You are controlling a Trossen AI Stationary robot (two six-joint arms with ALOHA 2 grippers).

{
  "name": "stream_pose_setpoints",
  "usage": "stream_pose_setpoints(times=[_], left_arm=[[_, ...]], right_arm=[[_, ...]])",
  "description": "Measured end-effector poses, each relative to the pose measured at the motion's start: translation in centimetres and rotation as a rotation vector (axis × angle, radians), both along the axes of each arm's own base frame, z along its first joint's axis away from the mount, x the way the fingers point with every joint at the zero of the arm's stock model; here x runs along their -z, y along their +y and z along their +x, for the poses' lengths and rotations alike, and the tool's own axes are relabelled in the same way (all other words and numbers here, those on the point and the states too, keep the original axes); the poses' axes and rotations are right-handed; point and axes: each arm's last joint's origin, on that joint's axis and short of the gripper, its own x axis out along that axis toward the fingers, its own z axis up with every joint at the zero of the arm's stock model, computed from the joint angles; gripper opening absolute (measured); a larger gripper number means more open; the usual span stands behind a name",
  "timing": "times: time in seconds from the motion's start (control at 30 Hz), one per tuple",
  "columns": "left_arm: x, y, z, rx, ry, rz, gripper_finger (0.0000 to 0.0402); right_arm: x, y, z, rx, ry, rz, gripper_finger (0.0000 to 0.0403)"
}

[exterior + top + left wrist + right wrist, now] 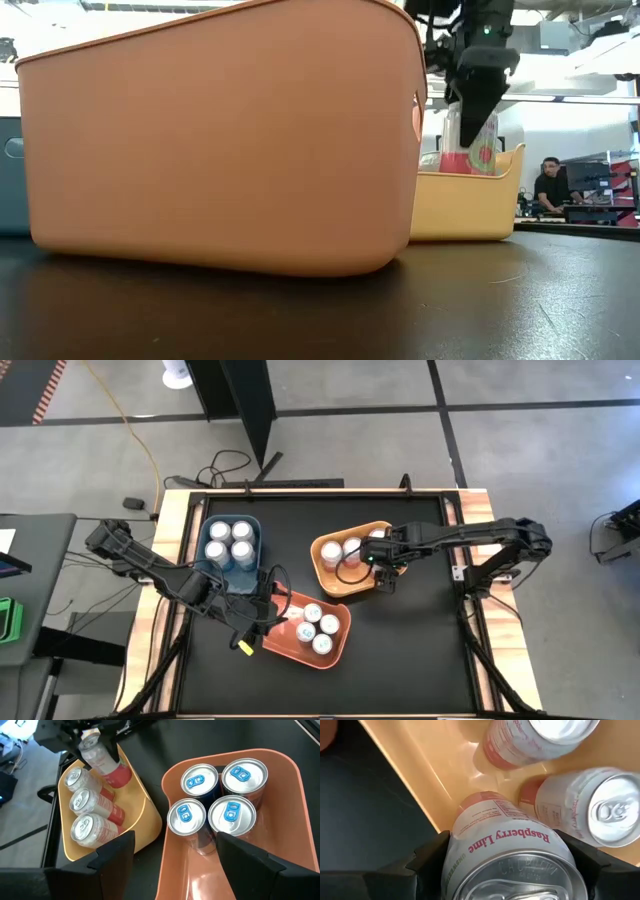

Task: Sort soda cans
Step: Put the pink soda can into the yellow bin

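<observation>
Three bins stand on the black table: a blue bin point(210, 530) holding several cans, a yellow bin point(322, 575) and an orange bin point(340, 622). Several blue-tabbed cans point(215, 795) stand upright in the orange bin. Three white-and-pink cans point(92, 815) stand in the yellow bin point(145, 807). My right gripper point(378, 563) hangs over the yellow bin, shut on a fourth white-and-pink can point(505, 845). My left gripper point(175, 865) is open at the orange bin's left end, touching nothing. My right gripper pinches the white-and-pink can by its upper body, just below the silver top point(470, 850), between the two fingers point(427, 857). It comes from above, pointing down. The can point(470, 140) hangs slightly tilted, pink bottom down, dipping behind the yellow bin's rim point(500, 165).
The orange bin point(220, 140) fills most of the low view, in front of the yellow one. Bare black table lies to the right and near side. A yellow cable tag point(244, 647) lies by the left arm. A person point(548, 185) sits in the room beyond.
</observation>
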Motion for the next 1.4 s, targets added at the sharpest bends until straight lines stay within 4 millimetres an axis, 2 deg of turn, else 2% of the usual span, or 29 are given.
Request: stream_pose_setpoints(times=[0.33,0.7,0.97,1.27,1.4], left_arm=[[0.0,0.0,0.0,-0.005,-0.001,-0.007,0.0275],[0.0,0.0,0.0,-0.006,-0.001,-0.009,0.0275],[0.0,0.0,0.0,-0.005,-0.001,-0.009,0.0275],[0.0,0.0,0.0,-0.008,-0.001,-0.013,0.0275],[0.0,0.0,0.0,-0.009,-0.001,-0.014,0.0275]], right_arm=[[2.4,-1.4,-0.7,0.123,0.026,0.013,0.031],[3.9,-2.3,-1.1,0.207,0.005,0.02,0.031],[4.0,-2.5,-1.0,0.233,-0.009,0.024,0.0313],[3.9,-2.6,-0.6,0.233,-0.051,0.026,0.0375],[3.9,-2.6,-0.6,0.233,-0.053,0.026,0.039]])
